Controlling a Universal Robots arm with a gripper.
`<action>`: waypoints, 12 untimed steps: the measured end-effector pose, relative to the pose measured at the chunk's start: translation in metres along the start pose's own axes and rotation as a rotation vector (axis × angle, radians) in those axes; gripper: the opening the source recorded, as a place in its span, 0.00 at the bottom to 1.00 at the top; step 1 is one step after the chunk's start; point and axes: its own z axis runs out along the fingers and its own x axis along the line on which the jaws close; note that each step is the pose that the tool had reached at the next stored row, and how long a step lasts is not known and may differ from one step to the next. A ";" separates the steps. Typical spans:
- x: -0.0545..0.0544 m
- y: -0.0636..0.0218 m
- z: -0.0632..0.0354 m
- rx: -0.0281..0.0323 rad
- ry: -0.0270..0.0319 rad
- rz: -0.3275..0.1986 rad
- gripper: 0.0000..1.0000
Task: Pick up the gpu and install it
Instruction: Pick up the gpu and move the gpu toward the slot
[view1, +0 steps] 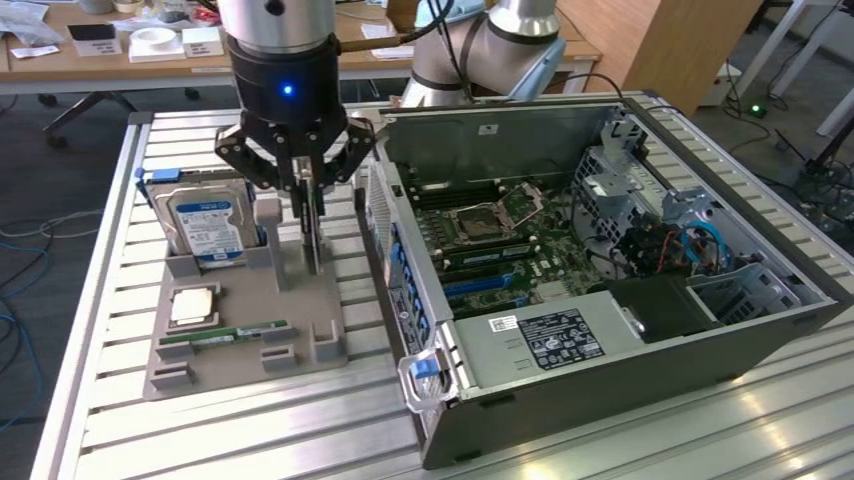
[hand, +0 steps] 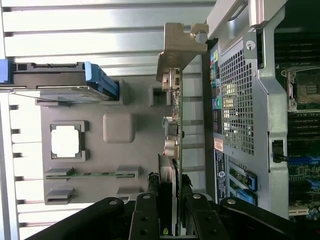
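The gpu stands edge-on as a thin dark strip in the grey holder tray, next to the open computer case. My gripper hangs straight over it, its black fingers closed on the card's upper edge. In the wrist view the gpu runs away from my gripper as a slim strip, with its silver bracket at the far end. One finger sits on each side of the card. Whether the card's lower edge still rests in the holder I cannot tell.
The tray also holds a silver blue-labelled hard drive, a square processor and a green memory stick. The case lies open with its motherboard exposed. All of it rests on a slatted aluminium table.
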 end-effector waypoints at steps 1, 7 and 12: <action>0.000 0.0001 -0.0019 0.0000 0.0000 0.000 0.27; 0.000 0.0005 -0.0120 0.0000 0.0000 0.000 0.27; 0.000 0.0006 -0.0126 -0.0001 0.0000 0.000 0.27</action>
